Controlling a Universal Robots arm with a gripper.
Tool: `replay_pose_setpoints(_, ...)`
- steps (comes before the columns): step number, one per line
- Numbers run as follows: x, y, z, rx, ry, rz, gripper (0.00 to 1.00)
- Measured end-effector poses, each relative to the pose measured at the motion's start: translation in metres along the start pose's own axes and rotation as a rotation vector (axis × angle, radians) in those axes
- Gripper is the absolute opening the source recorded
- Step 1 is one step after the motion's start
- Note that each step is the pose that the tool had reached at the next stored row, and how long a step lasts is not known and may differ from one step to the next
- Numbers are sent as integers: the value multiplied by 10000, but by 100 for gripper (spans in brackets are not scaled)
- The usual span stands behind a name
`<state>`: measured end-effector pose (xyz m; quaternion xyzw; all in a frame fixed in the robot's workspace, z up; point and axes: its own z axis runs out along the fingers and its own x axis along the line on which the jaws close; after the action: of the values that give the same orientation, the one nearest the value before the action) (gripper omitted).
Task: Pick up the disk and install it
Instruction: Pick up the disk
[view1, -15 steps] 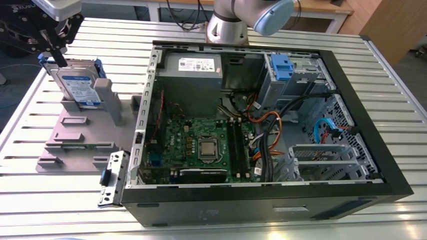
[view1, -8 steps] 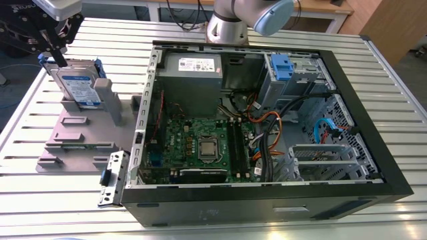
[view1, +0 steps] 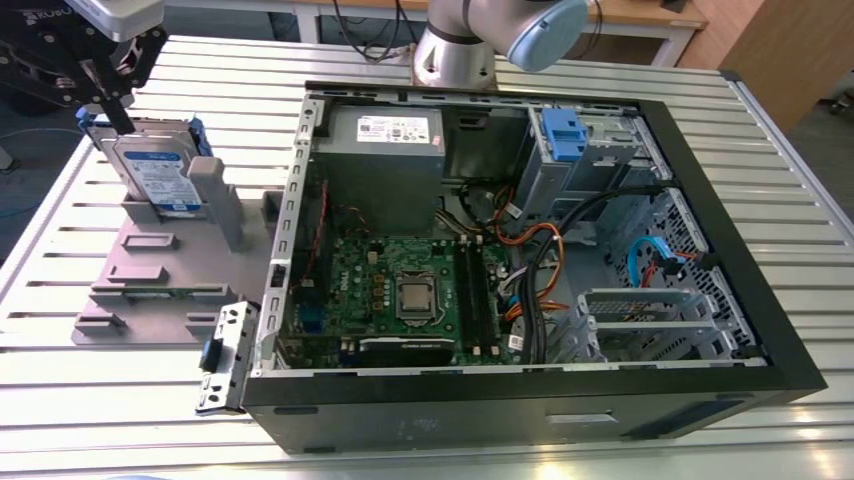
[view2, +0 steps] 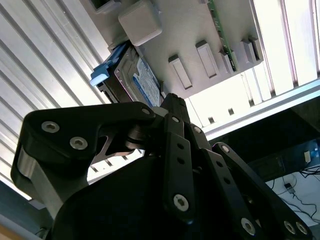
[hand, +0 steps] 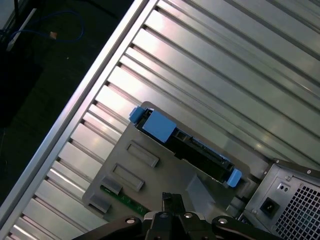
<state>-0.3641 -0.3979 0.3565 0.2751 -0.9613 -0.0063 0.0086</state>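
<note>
The disk stands on edge in a slot of the grey fixture at the exterior view's left, its white-and-blue label facing out and blue rails on its sides. My gripper hangs just above the disk's top edge, fingers shut together and holding nothing. The second wrist view has the gripper over the labelled disk. In the first wrist view the disk is seen edge-on with its blue rail, apart from the gripper.
An open computer case lies to the exterior view's right of the fixture, with motherboard, cables and power supply. A drive bay with a blue clip sits at its far corner. The slatted metal table surrounds both.
</note>
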Motion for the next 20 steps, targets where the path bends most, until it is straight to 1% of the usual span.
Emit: replay_pose_setpoints(20,0,0,0,2,2,-101,11)
